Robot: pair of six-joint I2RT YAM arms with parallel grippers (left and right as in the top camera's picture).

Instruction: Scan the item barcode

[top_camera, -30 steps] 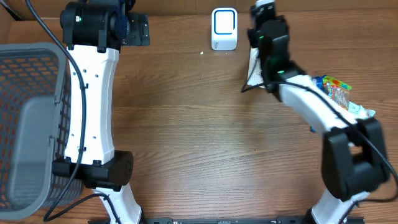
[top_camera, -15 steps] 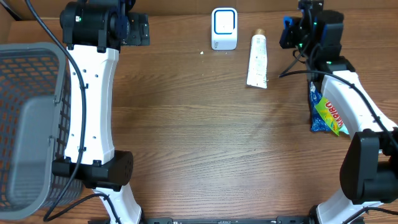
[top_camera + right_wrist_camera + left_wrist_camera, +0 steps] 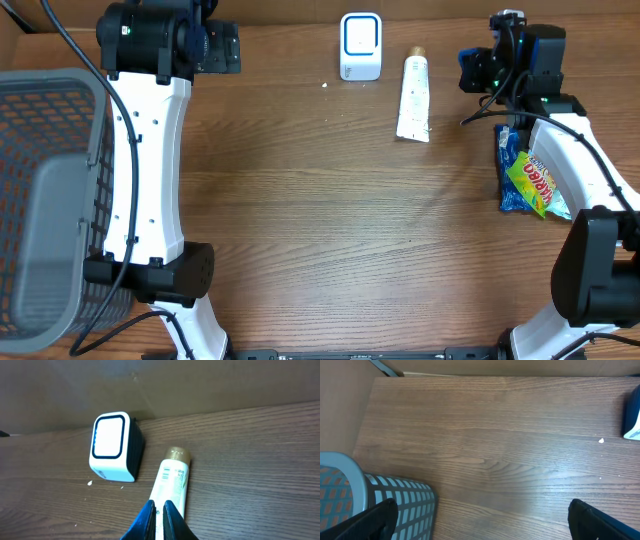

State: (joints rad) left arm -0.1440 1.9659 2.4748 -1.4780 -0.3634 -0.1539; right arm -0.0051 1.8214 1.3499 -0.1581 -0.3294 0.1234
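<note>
Item: white tube (image 3: pixel 413 96) lies flat on the table (image 3: pixel 300 220), just right of the scanner (image 3: pixel 360 46), cap toward the far edge.
Handling: judged light, soft-walled and smooth; best pinched across the mid-body, gently.
Right gripper (image 3: pixel 160 512): fingers all but together, empty, off to the tube's right.
Left gripper (image 3: pixel 482 507): fingers wide apart, empty.
Surroundings: snack packet (image 3: pixel 530 183) well apart at right; basket (image 3: pixel 40 200) far left.
Obstruction: only the scanner crowds the tube.

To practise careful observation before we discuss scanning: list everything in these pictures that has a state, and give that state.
Tube: lying flat, cap on, held by nothing.
Scanner: sitting beside the tube, untouched.
Snack bag: lying unheld, partly hidden under the right arm.
Basket: upright, at the left side.
Left claw: open, empty.
Right claw: shut, empty.
</note>
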